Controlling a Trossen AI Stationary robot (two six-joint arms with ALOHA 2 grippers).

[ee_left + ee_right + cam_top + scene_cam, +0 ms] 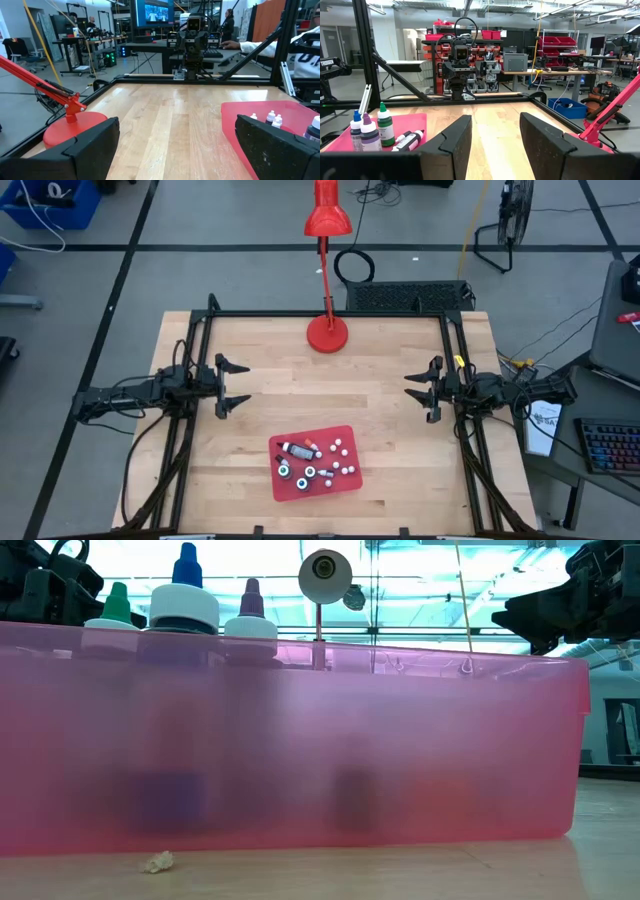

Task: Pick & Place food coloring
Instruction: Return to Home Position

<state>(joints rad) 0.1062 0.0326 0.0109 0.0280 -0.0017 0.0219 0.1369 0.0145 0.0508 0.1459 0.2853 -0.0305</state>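
1. My left gripper [240, 384] hangs at the table's left side, fingers spread wide, holding nothing
2. My right gripper [412, 386] hangs at the right side, fingers parted, also empty
3. The food coloring bottles [310, 465] all sit inside the pink container [345, 434], near the front edge, between my arms
4. No bottle shows on the bare table [380, 370]; I judge placing complete, with only parking the arms left
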